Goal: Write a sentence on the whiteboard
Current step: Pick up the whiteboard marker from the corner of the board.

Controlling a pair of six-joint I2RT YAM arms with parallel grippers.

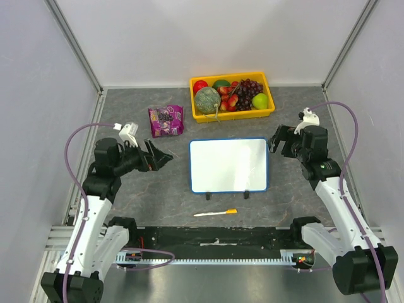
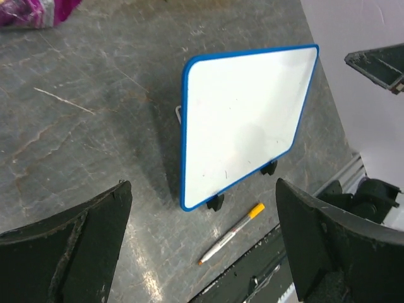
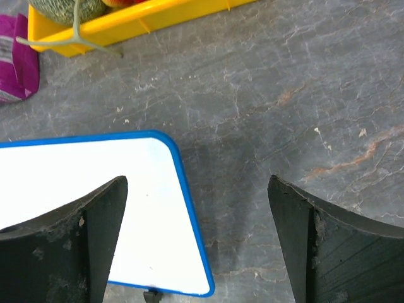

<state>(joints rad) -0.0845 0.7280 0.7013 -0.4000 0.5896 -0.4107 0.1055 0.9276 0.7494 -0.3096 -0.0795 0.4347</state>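
One whiteboard (image 1: 228, 164) lies between the left gripper (image 1: 163, 158) and right gripper (image 1: 276, 140), both wide, empty; bare table (image 1: 177, 192) separates only the left one from its rim.

A yellow tray (image 1: 233, 116) is sitting toward the far edge of the grey marbled table (image 1: 170, 189), and it's holding a bunch of fruit. A netted melon (image 1: 206, 100) is taking up the front left, dark grapes (image 1: 248, 87) are piling up at the back right, a green apple (image 1: 259, 100) is resting just in front of them, and strawberries (image 1: 228, 98) are filling the middle. A purple snack bag (image 1: 165, 120) is lying flat just left of the tray, not touching it. Near the front edge a white marker (image 1: 214, 213) is lying on its side, its orange cap (image 1: 231, 211) pointing right.
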